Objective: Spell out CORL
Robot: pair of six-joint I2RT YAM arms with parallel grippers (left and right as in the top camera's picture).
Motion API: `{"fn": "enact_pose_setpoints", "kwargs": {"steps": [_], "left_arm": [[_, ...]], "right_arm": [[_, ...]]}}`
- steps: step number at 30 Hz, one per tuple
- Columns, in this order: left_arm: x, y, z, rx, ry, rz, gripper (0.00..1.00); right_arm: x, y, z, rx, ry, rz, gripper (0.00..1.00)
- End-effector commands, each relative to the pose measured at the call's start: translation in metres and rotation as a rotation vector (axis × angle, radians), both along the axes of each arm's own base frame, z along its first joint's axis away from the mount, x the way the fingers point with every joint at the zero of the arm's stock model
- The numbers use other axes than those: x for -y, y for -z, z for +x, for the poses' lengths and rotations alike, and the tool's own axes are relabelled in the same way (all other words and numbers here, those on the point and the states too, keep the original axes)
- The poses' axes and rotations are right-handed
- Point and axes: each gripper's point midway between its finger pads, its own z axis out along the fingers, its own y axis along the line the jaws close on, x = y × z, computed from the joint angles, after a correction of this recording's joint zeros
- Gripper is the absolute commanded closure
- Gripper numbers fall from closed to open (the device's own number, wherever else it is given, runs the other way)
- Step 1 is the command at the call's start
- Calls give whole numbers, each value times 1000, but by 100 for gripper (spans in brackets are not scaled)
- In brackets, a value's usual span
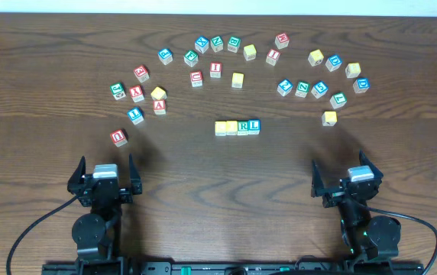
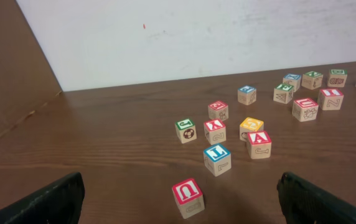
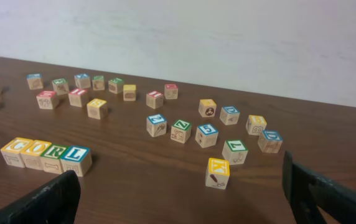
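The row of four natural-wood letter cubes (image 1: 237, 127), faces reading C, O, R, L, stands edge to edge at the centre of the dark wooden counter (image 1: 203, 191), while the left pincer (image 1: 106, 162) and right pincer (image 1: 341, 163) sit at the near edge, both spread wide and gripping nothing.

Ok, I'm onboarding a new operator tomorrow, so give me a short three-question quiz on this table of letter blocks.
1. True or false: the row of four wooden letter blocks in the centre reads C, O, R, L.
2. Of the left gripper and the right gripper, which holds a block? A) left B) right C) neither
3. Fill in: the red-topped wooden block nearest the left gripper shows the letter ___.
Key: 1 true; 2 C, both are open and empty; 3 U.
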Motion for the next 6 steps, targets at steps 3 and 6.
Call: {"fn": "enact_pose_setpoints", "kwargs": {"steps": [3, 6], "left_arm": [[-4, 16, -2, -53, -17, 9, 2], [-4, 16, -2, -54, -17, 9, 2]], "right_arm": [[1, 1, 0, 0, 5, 11, 1], [1, 1, 0, 0, 5, 11, 1]]}}
